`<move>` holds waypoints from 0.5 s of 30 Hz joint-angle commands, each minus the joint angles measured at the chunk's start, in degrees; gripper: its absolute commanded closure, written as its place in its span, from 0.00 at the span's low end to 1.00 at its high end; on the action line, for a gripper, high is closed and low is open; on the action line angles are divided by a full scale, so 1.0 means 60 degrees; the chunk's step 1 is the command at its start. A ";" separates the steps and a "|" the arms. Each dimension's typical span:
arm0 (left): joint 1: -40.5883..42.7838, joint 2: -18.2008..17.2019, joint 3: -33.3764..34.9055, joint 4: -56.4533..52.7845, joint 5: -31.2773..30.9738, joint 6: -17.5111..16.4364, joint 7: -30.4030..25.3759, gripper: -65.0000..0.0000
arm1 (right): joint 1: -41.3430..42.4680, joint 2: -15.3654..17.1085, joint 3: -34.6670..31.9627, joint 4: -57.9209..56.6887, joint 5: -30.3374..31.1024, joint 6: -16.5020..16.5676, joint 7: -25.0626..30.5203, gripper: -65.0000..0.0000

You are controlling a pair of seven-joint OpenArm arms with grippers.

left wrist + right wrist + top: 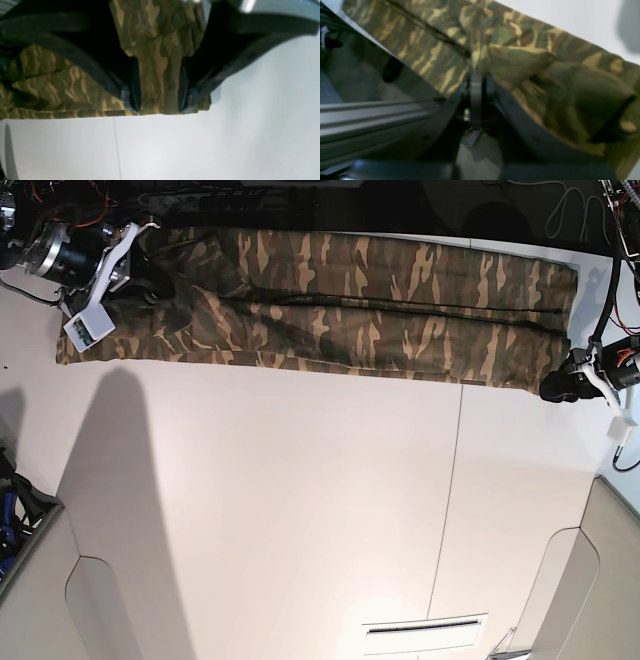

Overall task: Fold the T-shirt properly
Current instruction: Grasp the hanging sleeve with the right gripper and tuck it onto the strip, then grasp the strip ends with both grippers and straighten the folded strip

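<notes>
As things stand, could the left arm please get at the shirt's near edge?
Probably yes: the left end effector is open right over the T-shirt, its fingertips straddling the hem, and only bare table lies beside it.

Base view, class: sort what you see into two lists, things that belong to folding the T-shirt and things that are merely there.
Belongs to the job:
- T-shirt, a long camouflage band across the table's far side
- left hand, at the band's corner
- right hand, at its other end

Merely there:
- white table
- cables beyond the far edge
</notes>
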 commanded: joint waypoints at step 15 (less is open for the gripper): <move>-0.0124 -0.0248 -0.0106 0.0131 -0.0350 -0.0090 -0.0138 0.57 | 0.0889 -0.0062 0.0055 0.0164 0.0076 -0.0080 0.0350 0.67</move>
